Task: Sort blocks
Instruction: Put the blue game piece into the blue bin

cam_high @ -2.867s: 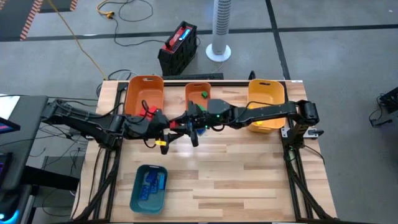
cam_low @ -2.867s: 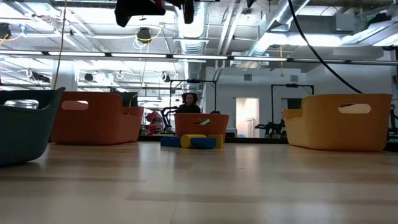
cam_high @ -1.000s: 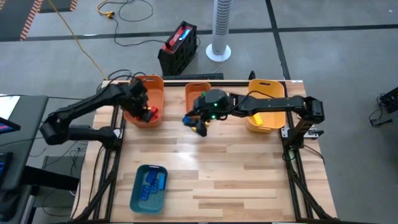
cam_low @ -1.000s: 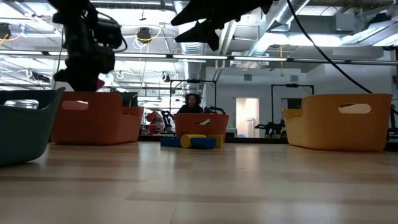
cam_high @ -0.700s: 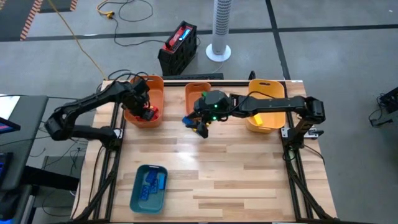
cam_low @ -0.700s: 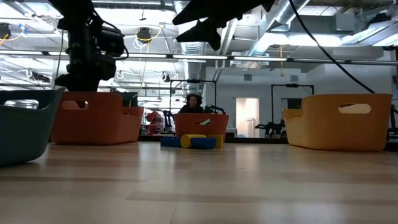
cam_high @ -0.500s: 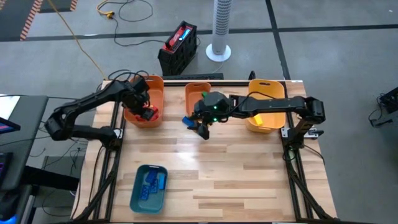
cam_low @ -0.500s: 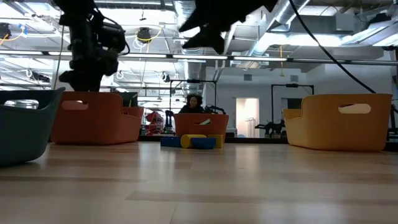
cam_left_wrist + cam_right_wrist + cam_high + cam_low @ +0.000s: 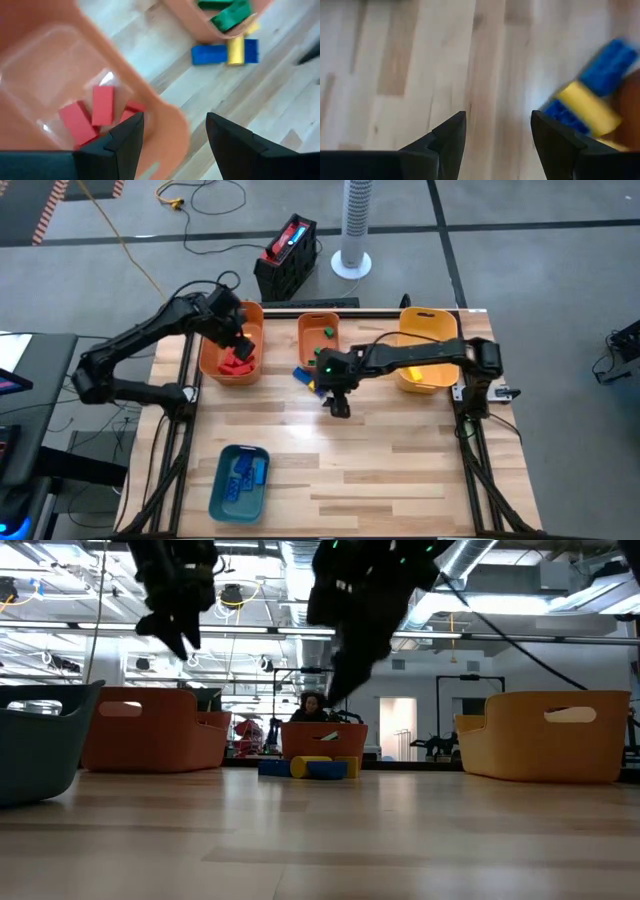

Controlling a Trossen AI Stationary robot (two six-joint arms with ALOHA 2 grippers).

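My left gripper [image 9: 237, 335] [image 9: 175, 125] hangs open and empty above the left orange bin [image 9: 214, 340], over its right rim [image 9: 150, 90]. Several red blocks [image 9: 102, 105] [image 9: 238, 361] lie on that bin's floor. My right gripper [image 9: 339, 403] [image 9: 497, 125] is open and empty over bare table, nearer than a small cluster of blue and yellow blocks [image 9: 303, 377] [image 9: 590, 102] [image 9: 310, 768]. The cluster rests on the table against the middle orange bin [image 9: 318, 345]. Green blocks [image 9: 230, 15] [image 9: 328, 332] lie in the middle bin.
A teal bin [image 9: 240, 480] holding blue blocks stands near the table's near left corner. A yellow bin [image 9: 428, 345] stands at the far right, under the right arm. Open wood lies across the middle and near right. A person [image 9: 308, 705] sits beyond the far edge.
My left gripper has come lower and moved across from near the middle bin to above the left orange bin. My right gripper has moved to the right and a little toward the near edge, and come lower. The blocks on the table have stayed put.
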